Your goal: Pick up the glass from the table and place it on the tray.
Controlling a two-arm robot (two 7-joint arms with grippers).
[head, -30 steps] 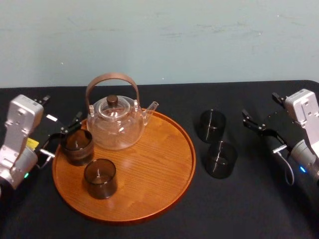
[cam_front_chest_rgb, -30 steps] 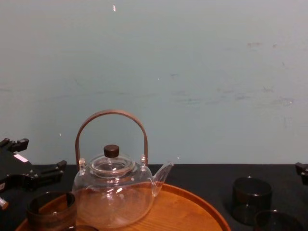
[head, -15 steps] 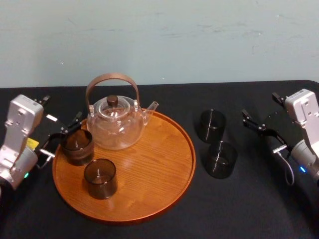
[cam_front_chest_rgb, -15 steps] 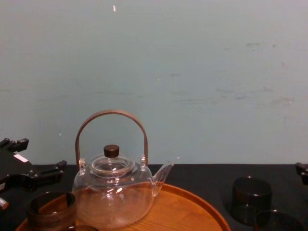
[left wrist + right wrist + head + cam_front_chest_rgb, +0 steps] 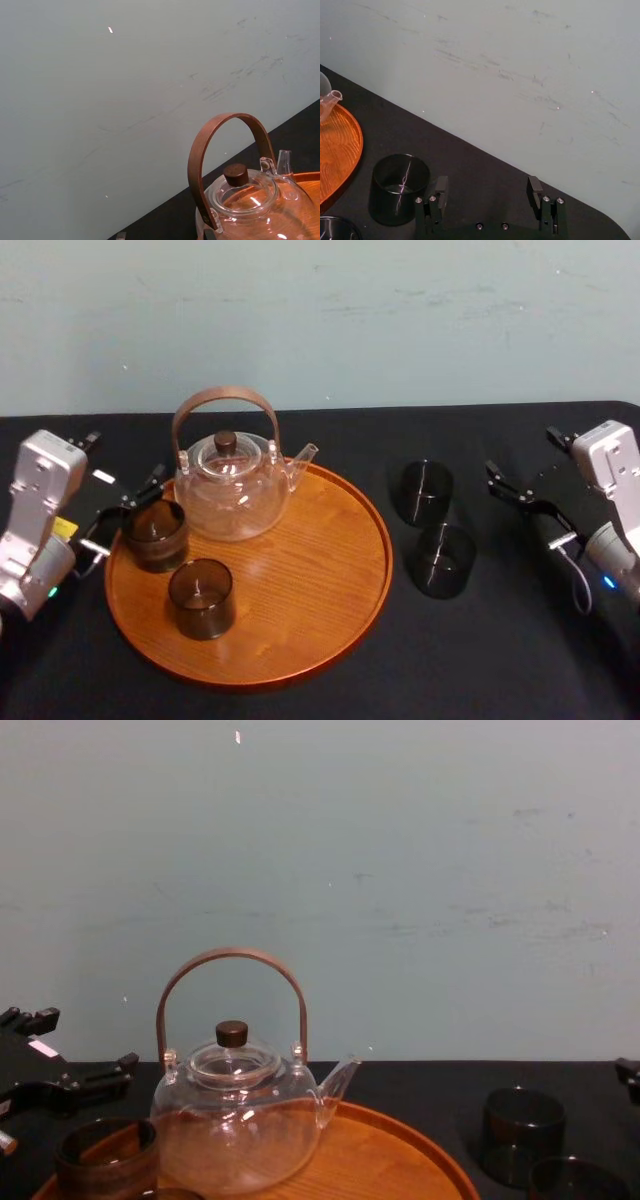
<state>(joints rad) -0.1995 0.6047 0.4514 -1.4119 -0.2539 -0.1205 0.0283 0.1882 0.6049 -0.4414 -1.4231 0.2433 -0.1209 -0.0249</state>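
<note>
1. Nearest on the tray [image 5: 310,580], a dark glass [image 5: 201,597] stands at front left, where it was a second ago.
2. Behind it, a second tray glass [image 5: 155,533] sits by the left rim. The left gripper [image 5: 128,512] has held still just beside it with its jaws spread and released, so that delivery looks finished.
3. Right of the tray, on the black table [image 5: 500,660], the near table glass [image 5: 443,560] and the far table glass [image 5: 425,492] stand close together and have not moved. One is likely next.
4. The right gripper [image 5: 487,185] has barely shifted, jaws wide and empty, with bare table between it and the glasses.
5. The tray's right half is bare. A carried glass must clear the raised rim and stay clear of the glass teapot [image 5: 228,490] at the back.
</note>
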